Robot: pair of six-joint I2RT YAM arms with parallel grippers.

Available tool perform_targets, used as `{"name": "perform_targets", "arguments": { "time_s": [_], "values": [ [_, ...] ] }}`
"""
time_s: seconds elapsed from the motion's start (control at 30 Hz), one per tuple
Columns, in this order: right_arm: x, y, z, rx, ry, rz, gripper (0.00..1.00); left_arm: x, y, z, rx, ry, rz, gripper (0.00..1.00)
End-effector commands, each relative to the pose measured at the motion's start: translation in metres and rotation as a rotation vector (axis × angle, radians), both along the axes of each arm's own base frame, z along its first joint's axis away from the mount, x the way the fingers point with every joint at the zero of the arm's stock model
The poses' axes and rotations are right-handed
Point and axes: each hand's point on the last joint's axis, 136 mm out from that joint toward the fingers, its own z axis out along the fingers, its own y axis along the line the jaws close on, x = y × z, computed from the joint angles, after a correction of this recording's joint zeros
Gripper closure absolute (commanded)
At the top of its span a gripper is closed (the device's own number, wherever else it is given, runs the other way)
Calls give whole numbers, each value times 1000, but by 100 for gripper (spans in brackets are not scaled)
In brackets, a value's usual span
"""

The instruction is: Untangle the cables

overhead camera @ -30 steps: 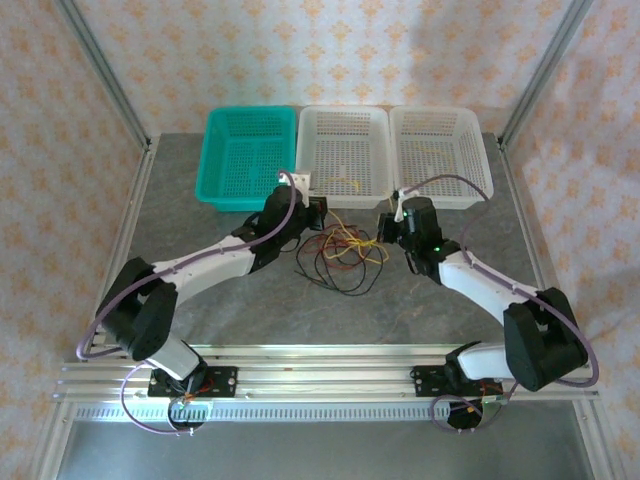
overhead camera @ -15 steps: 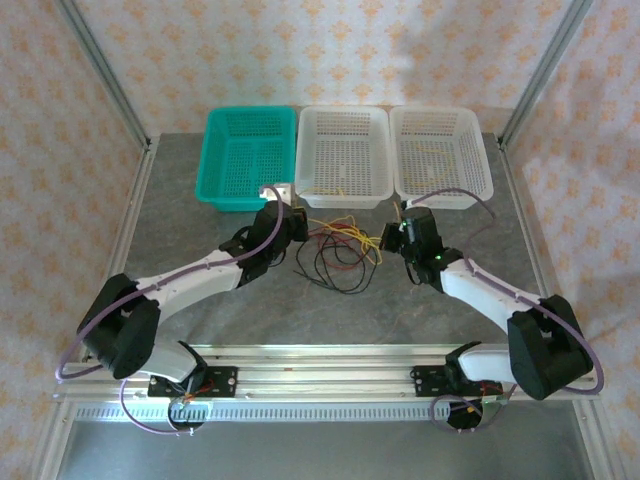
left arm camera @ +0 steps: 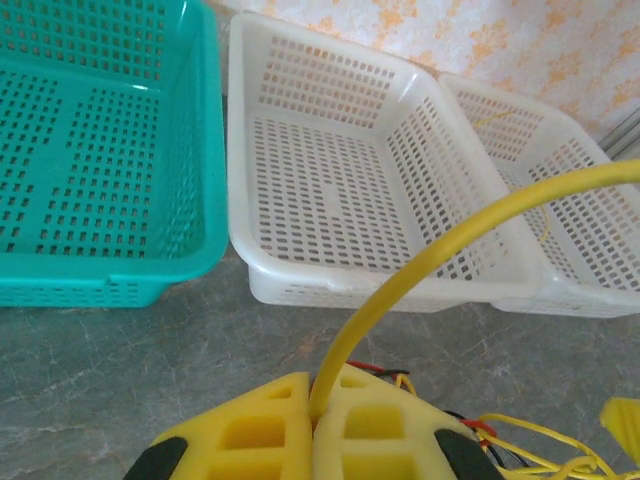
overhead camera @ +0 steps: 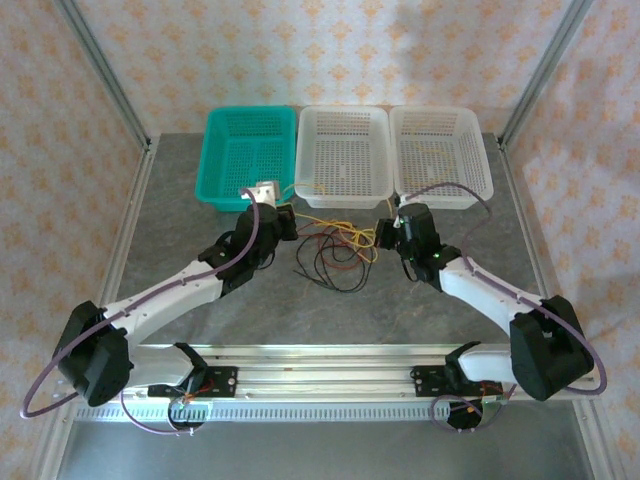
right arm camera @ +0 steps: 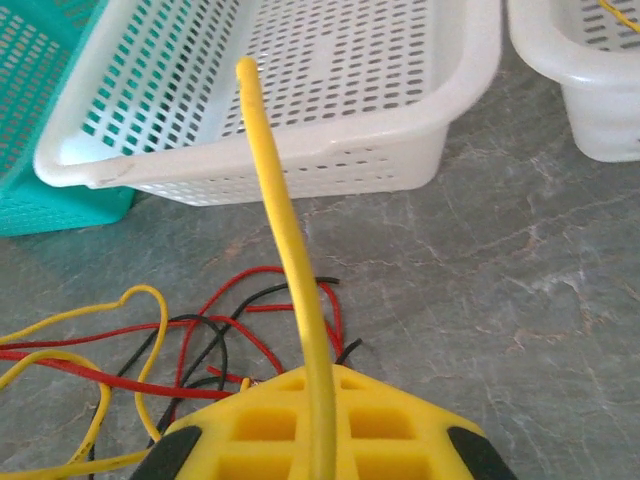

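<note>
The left tool (overhead camera: 292, 226) and the right tool (overhead camera: 384, 232) sit well above the bench (overhead camera: 200, 250) in the top view. They face each other across the cables (overhead camera: 335, 255), and their jaws are too small here to read. The cables are thin yellow, red and black strands in one loose tangle of loops. They lie around the middle of the bench from front to back, about midway between its left and right edges, just in front of the middle white basket (overhead camera: 345, 150). A teal basket (overhead camera: 248, 155) stands to its left and the right white basket (overhead camera: 440, 150) on its other side.

In the left wrist view, the left tool (left arm camera: 313, 405) is pinched tight on a yellow cable (left arm camera: 450, 235) that arcs up and off to the right.

In the right wrist view, the right tool (right arm camera: 322, 405) is likewise clamped on a yellow cable (right arm camera: 280, 215), which rises to a free end. More red, black and yellow loops lie on the grey bench to the left.
</note>
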Motion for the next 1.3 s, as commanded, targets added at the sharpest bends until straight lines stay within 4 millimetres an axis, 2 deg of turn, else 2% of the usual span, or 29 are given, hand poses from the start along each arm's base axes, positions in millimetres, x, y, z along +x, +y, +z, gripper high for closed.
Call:
{"name": "perform_targets", "arguments": {
  "time_s": [0.0, 0.07, 0.13, 0.17, 0.2, 0.23, 0.33, 0.5, 0.63, 0.73, 1.0, 1.1, 1.27],
  "values": [
    [-18, -25, -38, -133, 104, 14, 100, 13, 55, 32, 39, -119, 170, 100],
    [-24, -2, -28, -39, 77, 129, 100, 13, 29, 36, 2, -139, 32, 100],
    [-26, 11, -17, 34, 55, 176, 100, 12, 13, 37, -27, -141, -51, 100],
    [-26, 13, -14, 48, 50, 176, 97, 13, 10, 36, -31, -139, -65, 100],
    [-25, 12, -9, 57, 39, 165, 86, 13, 9, 35, -32, -138, -67, 100],
    [-23, 9, -7, 57, 33, 142, 79, 13, 10, 34, -30, -136, -61, 100],
    [-15, -18, -1, 4, 21, -17, 57, 14, 12, 38, -28, -148, -51, 100],
    [-15, -68, 12, -76, 13, -298, 46, 15, 6, 53, -24, -179, -88, 100],
    [-17, -76, 20, -47, 19, -364, 39, 14, 1, 63, -12, -204, -121, 100],
    [-18, -74, 40, 5, -27, -359, 34, 13, -2, 64, -2, -209, -144, 100],
    [-20, -23, 108, 151, -285, -33, 25, 14, -25, 81, -16, -285, -261, 100],
    [-25, 3, 117, 176, -314, 125, 23, 15, -31, 92, 3, -329, -293, 100],
    [-40, 52, 120, 255, -322, 425, 27, 19, -51, 107, 52, -329, -397, 100]
  ]
}}
